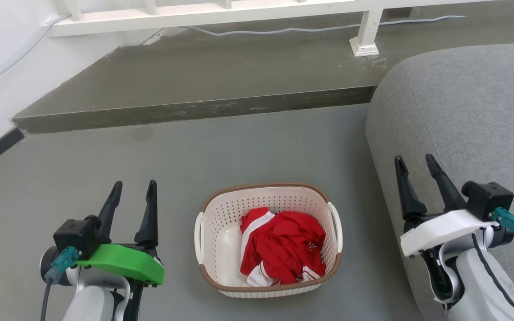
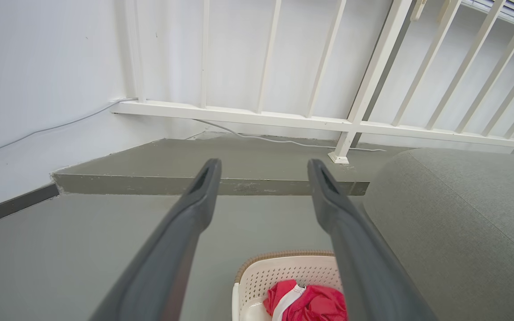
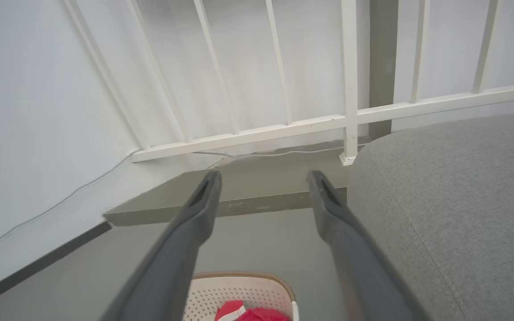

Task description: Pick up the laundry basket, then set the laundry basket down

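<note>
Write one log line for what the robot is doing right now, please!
stage: before pickup | laundry basket: on floor, red clothes inside | left gripper: open, empty | right gripper: open, empty

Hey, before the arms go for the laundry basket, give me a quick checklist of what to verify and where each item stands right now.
1. Is the left gripper open and empty? ok.
2. Is the right gripper open and empty? ok.
3. Is the laundry basket upright on the floor, between the grippers? ok.
4. Are the left handle and right handle uncovered? ok.
5. Is the red garment lying inside, with nothing over the rim? ok.
6. Is there clearance between the right gripper and the grey sofa? cannot tell.
</note>
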Controlling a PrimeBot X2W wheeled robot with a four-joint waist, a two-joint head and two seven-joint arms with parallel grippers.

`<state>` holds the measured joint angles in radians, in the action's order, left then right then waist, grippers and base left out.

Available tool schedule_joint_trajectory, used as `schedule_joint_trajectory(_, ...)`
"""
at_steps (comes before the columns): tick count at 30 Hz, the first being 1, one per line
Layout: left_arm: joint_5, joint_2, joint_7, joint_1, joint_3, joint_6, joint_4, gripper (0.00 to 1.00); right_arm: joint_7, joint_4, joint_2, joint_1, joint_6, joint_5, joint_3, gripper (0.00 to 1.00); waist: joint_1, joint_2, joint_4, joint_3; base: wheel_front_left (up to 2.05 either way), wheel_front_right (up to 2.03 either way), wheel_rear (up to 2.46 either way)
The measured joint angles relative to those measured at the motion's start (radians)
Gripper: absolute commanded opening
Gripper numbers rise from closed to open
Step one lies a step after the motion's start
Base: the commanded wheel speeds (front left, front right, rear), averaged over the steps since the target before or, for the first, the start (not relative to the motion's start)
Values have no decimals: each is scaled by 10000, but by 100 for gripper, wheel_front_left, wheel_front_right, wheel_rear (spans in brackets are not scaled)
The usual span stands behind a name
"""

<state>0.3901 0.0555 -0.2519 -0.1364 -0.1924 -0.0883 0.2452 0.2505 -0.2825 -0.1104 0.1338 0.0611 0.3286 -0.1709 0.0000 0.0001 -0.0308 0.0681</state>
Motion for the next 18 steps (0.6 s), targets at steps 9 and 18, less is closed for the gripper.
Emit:
schedule_joint_trajectory(9,-249,-31,0,162,84,-82,-134,100,0,125,113,-97,17,-171,102,100,0,0,30,30,0,0,0)
schedule_joint_trajectory(18,-337,-58,0,288,140,-96,-201,100,0,186,176,-209,121,-293,245,100,0,0,26,66,0,0,0)
